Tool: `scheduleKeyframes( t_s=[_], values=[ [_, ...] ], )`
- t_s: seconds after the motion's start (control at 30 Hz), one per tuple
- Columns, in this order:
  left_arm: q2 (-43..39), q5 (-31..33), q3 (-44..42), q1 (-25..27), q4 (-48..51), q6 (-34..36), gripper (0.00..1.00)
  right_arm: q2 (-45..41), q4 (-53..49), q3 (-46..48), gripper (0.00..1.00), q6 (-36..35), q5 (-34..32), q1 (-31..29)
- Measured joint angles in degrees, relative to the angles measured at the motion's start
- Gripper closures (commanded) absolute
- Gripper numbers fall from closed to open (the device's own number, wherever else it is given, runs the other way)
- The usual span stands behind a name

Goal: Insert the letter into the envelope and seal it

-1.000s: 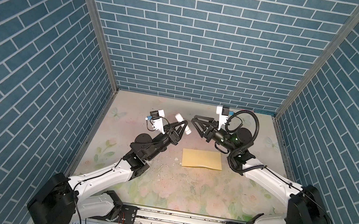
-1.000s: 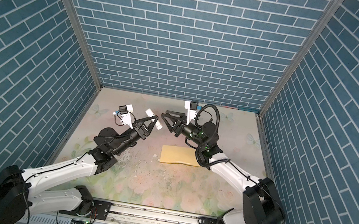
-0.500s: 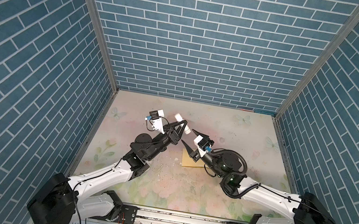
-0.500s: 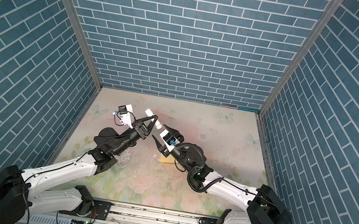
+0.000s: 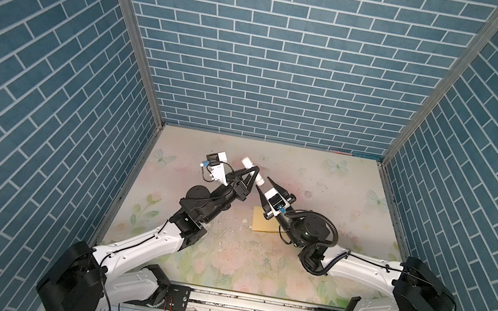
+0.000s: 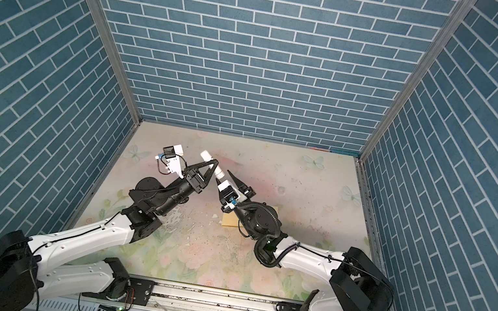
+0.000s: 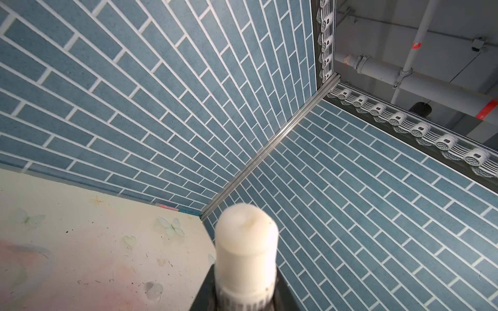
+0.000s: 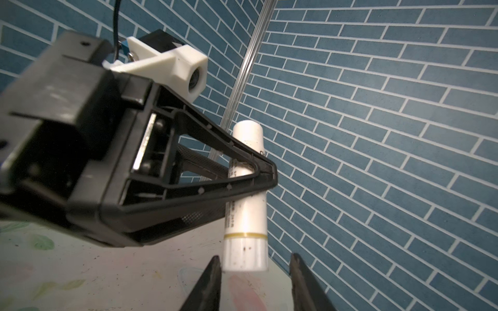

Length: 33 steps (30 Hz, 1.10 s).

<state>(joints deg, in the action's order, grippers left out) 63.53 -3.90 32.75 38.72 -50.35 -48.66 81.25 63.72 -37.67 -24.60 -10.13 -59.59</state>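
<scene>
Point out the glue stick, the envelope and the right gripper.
glue stick (image 8: 246, 212): right wrist view, on the tube's white body.
envelope (image 5: 259, 224): in a top view, on its uncovered yellow part.
right gripper (image 8: 254, 259): right wrist view, midway between its fingertips.

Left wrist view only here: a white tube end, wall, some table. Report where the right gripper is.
Observer: The right gripper is open, jaws either side of the gold-banded end of the white tube, not closed on it.
Operator: Say what holds the tube.
Observer: The left gripper, clamped across its middle, raised off the table.
Operator: Now say what lies on the table.
Observer: The envelope lies flat, partly hidden under the right arm in both top views.
</scene>
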Motion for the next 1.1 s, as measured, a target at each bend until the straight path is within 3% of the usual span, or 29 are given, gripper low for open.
scheduleKeyframes(
  t_s=[0.43,0.93,1.1],
  values=[
    [0.0,0.0,0.0,0.0,0.0,-0.4,1.00,1.3,1.5,-0.7,0.61,-0.3,-0.2,-0.2],
    [0.1,0.0,0.0,0.0,-0.2,-0.8,1.00,1.8,1.5,-1.2,0.92,0.5,-0.4,-0.5],
    [0.2,-0.2,0.0,0.0,-0.3,-0.6,1.00,0.0,-2.5,-1.6,1.00,8.7,3.3,1.6]
  ],
)
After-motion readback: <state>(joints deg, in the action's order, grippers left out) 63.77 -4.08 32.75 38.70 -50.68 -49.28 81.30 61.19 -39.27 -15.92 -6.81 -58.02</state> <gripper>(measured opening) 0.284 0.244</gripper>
